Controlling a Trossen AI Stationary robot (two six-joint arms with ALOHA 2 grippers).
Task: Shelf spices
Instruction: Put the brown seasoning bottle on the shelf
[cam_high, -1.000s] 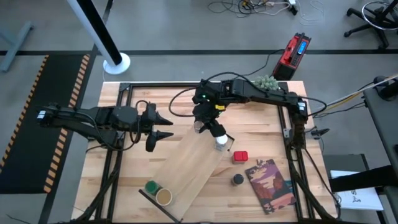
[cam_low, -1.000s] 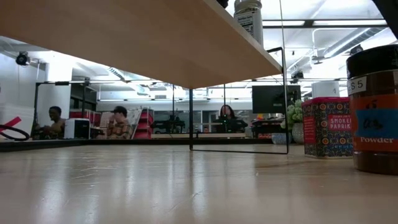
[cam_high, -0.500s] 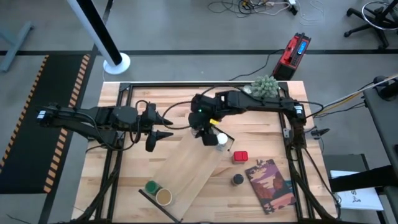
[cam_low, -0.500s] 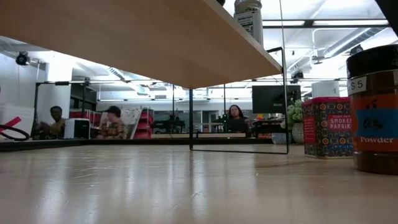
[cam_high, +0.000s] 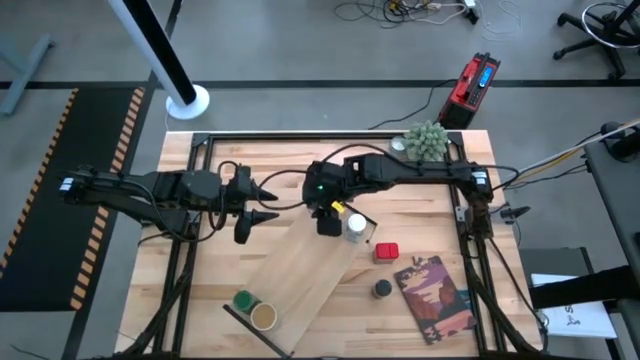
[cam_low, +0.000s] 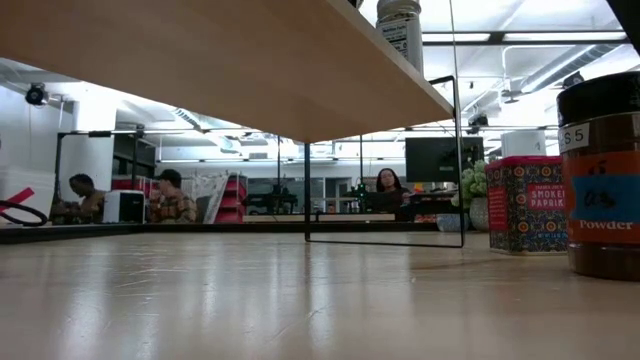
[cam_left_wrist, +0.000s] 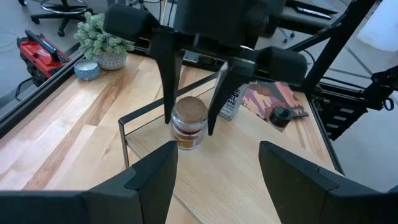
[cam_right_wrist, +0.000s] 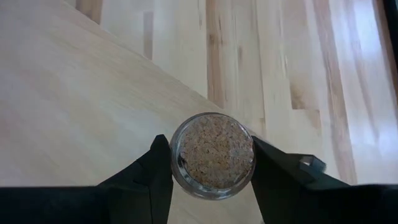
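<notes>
L gripper (cam_high: 268, 203) hovers over the table's left-centre, just off the shelf's left edge, fingers part open, holding nothing.

The shelf (cam_high: 300, 268), a long pale plywood board w/ thin black rails at its short ends, lies diagonally across the table (cam_high: 210, 270). At its near-left end stand two jars, touching: green-topped jar (cam_high: 243, 300) and tan-topped jar (cam_high: 263, 316); contents can't be seen from above.

R gripper (cam_high: 328, 222) is over the shelf's far-right end, fingers set either side of the clear glass jar (cam_right_wrist: 211, 154). R wrist view looks straight down onto it: a speckled tan-brown cork lid closing it, both fingers flanking the glass; whether they press on it I can't tell. L wrist view shows the same jar standing upright on the board, brownish top, reddish contents below.

Just beside it, to the right, the white-topped jar (cam_high: 355, 226) sits at the shelf's edge; its label print isn't readable.

Off the shelf, on the table: red squarish tin (cam_high: 387, 251), label reads "SMOKED PAPRIKA" in low view. Nearer, the black-topped jar (cam_high: 383, 288), w/ a blue label ending "Powder" and a white tag "S 5". Right of that lies the reddish-brown book (cam_high: 434, 297). Fuzzy green plant (cam_high: 427, 140) at the far-right corner.
</notes>
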